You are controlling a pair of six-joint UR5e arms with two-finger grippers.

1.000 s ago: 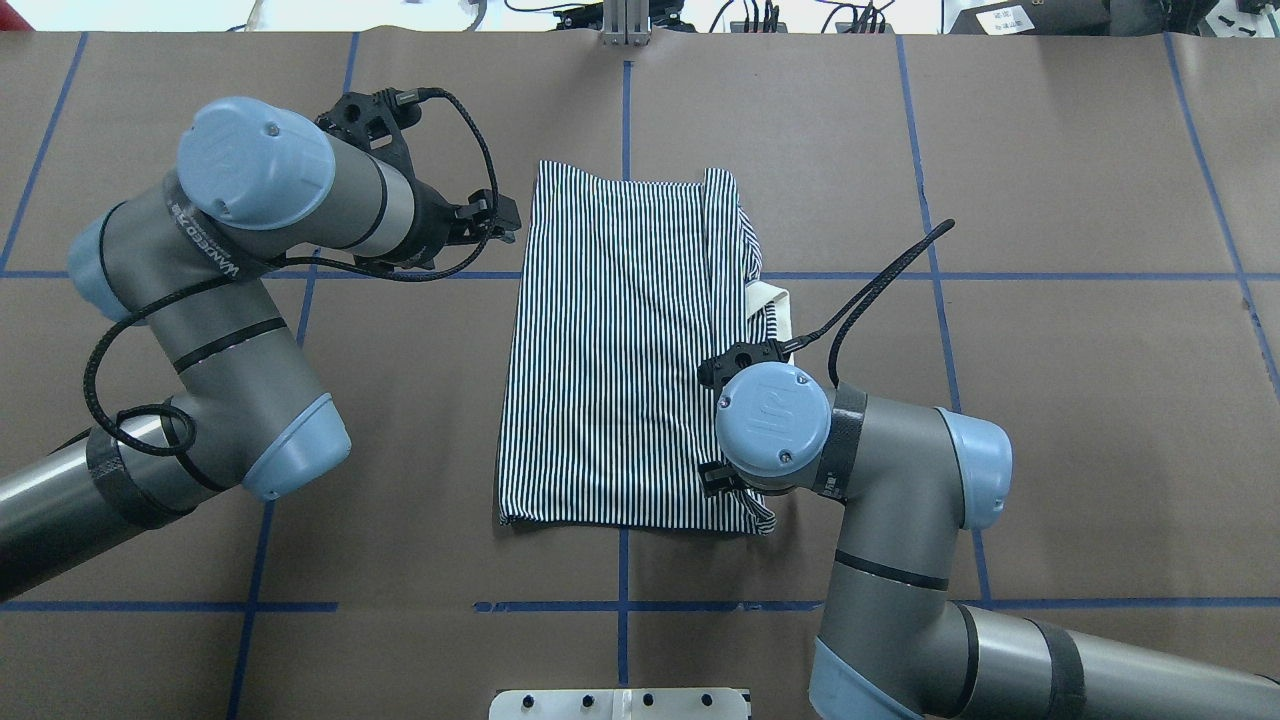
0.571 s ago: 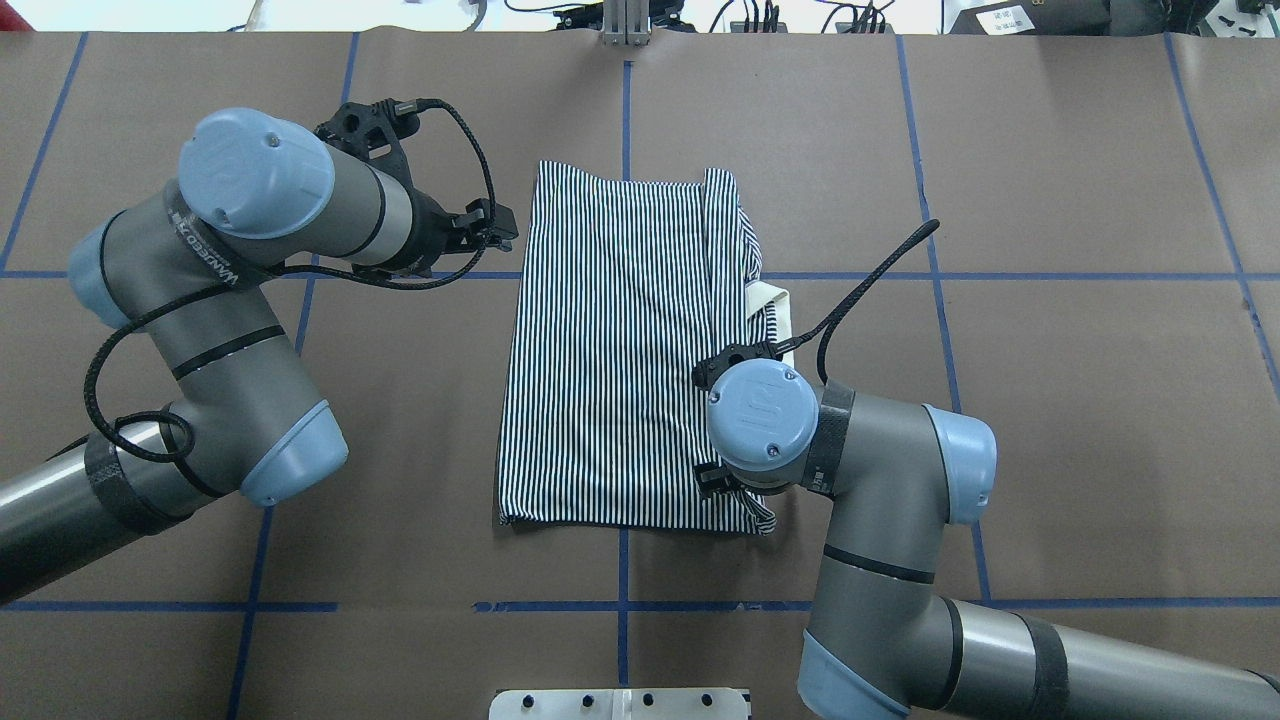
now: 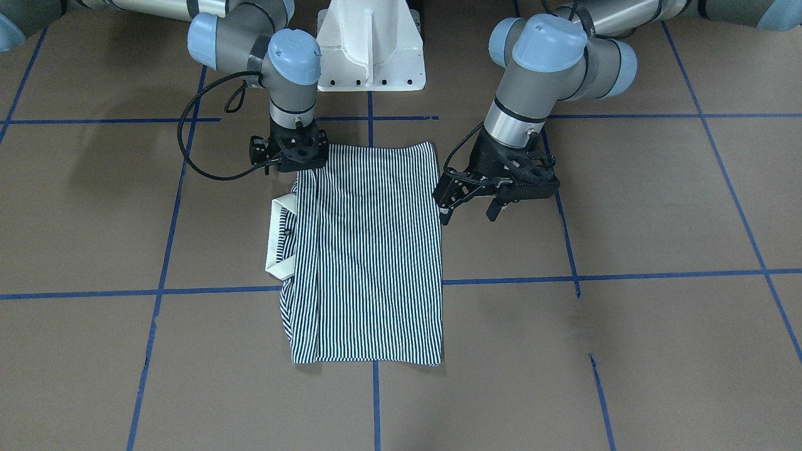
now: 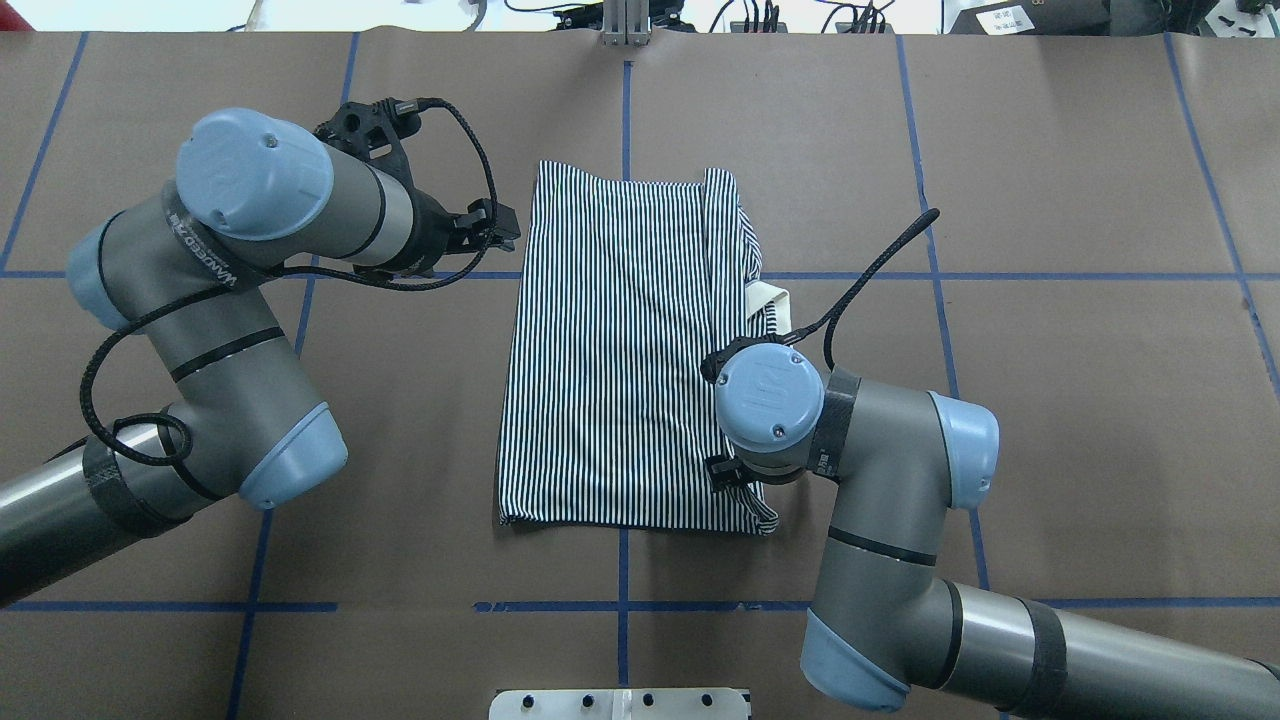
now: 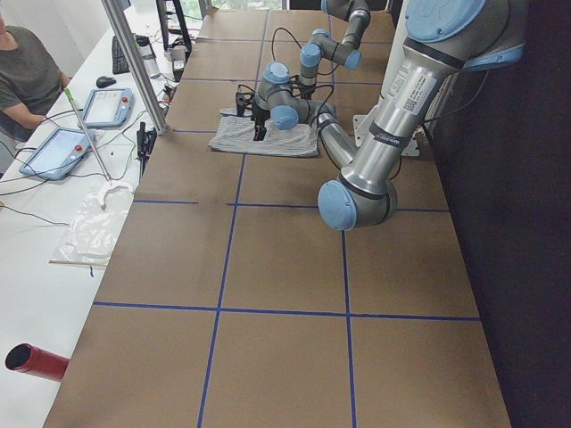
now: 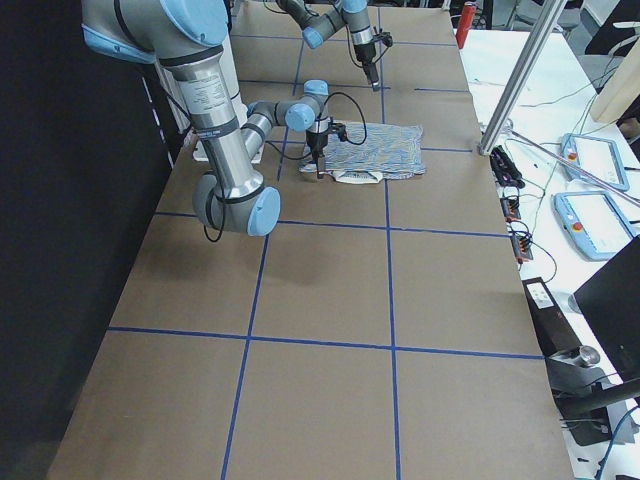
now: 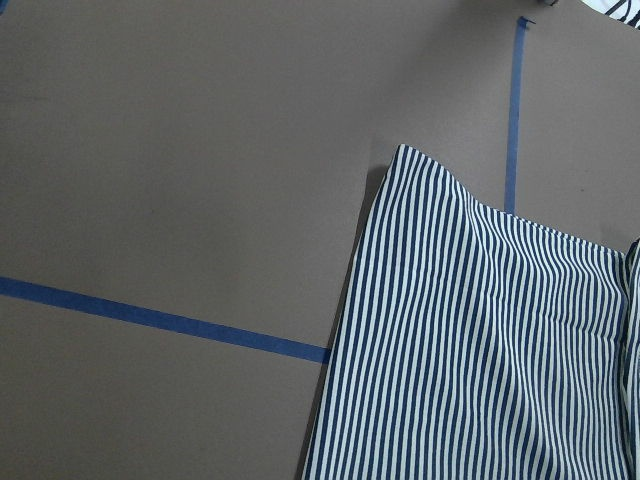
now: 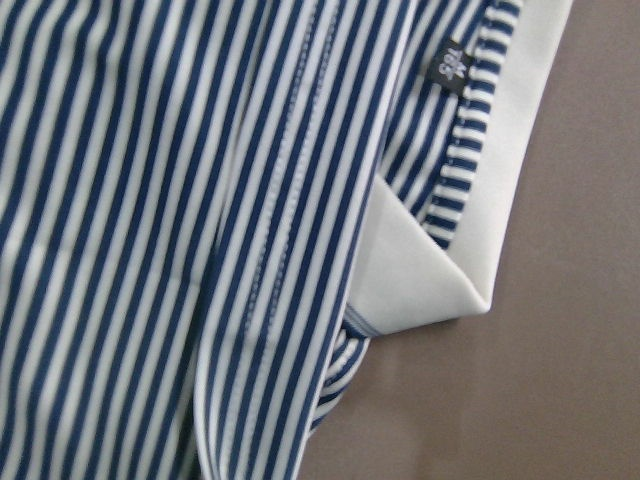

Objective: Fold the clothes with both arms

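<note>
The striped polo shirt [image 4: 620, 350] lies folded into a long rectangle in the middle of the table [image 4: 1050, 400]. Its cream collar [image 4: 775, 300] sticks out on the robot's right side. In the front view the shirt [image 3: 369, 250] shows the collar [image 3: 276, 241] on the view's left. My left gripper [image 3: 468, 214] is open and empty, just beside the shirt's left edge and above the table; overhead it shows too [image 4: 500, 228]. My right gripper [image 3: 289, 164] points straight down onto the shirt's near right corner; its fingers are hidden. The right wrist view shows fabric [image 8: 200, 200] and collar [image 8: 430, 270] very close.
The white pedestal base [image 3: 369, 50] stands at the robot's side of the table. Blue tape lines [image 4: 1000, 276] cross the brown table cover. An operator [image 5: 27, 71] with tablets [image 5: 53, 152] sits at a side bench beyond the far edge.
My right wrist has shifted slightly toward the far side over the shirt's right edge. My left arm has moved very little. The shirt lies as before.
</note>
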